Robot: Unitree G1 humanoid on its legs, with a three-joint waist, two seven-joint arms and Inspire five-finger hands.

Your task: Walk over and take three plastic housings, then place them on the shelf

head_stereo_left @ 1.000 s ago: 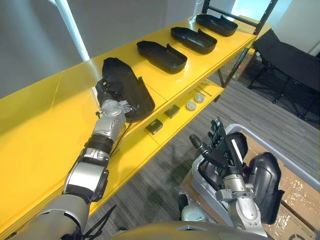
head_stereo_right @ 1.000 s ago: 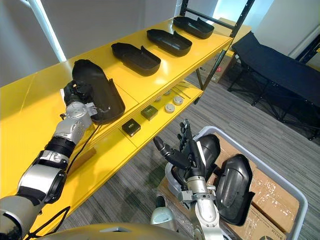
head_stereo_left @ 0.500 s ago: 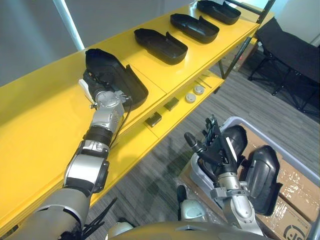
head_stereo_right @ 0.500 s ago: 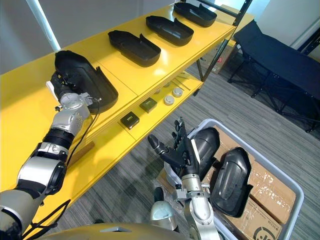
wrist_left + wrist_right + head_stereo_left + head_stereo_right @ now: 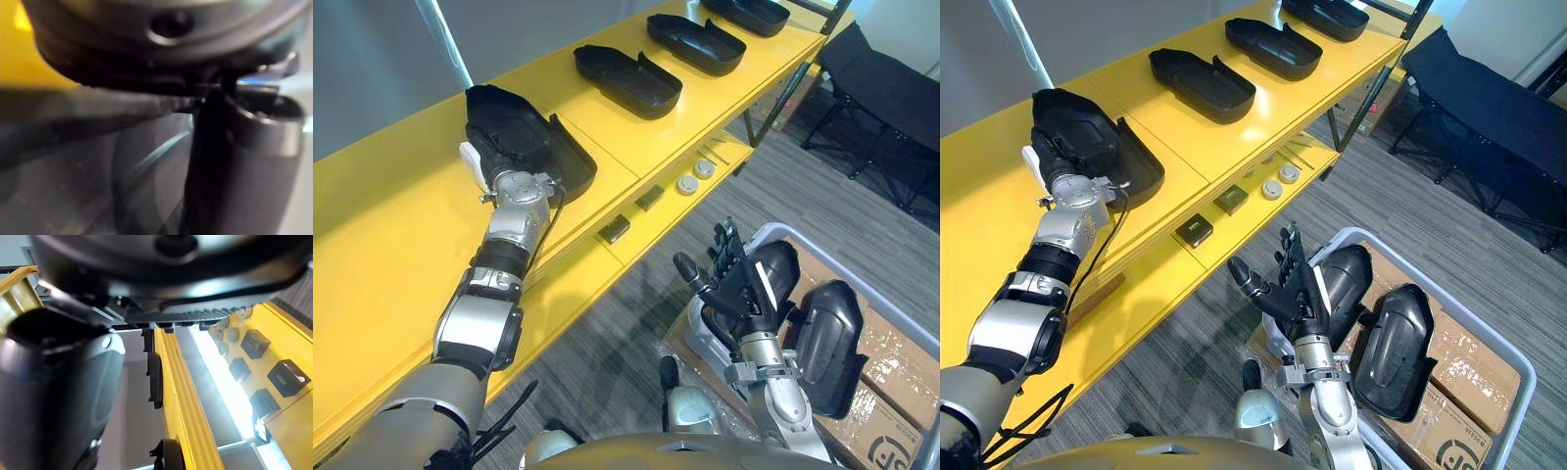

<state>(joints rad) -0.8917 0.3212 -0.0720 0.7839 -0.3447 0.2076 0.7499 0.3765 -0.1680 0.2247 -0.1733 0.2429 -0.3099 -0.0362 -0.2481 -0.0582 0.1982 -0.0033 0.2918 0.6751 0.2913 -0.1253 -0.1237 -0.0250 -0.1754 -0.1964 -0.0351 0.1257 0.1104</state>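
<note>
On the yellow shelf's top board (image 5: 401,225) lies a black plastic housing (image 5: 524,132), hollow side up. My left hand (image 5: 509,171) is open at its near end, a white cover on the back of the hand. Three more black housings (image 5: 626,80), (image 5: 695,44), (image 5: 759,14) lie in a row further along the same board. Low on the right my right hand (image 5: 736,292) is open with straight fingers and holds nothing. It hovers over a grey bin (image 5: 903,331) in which two more housings (image 5: 827,338), (image 5: 775,274) lie.
The lower shelf board carries small black boxes (image 5: 614,230), (image 5: 649,199) and round discs (image 5: 686,184), (image 5: 705,168). Cardboard (image 5: 891,392) lies in the bin. A black folding cot (image 5: 891,98) stands at the far right on grey carpet.
My left hand has opened at the housing on the top board. The right hand stays open over the bin.
</note>
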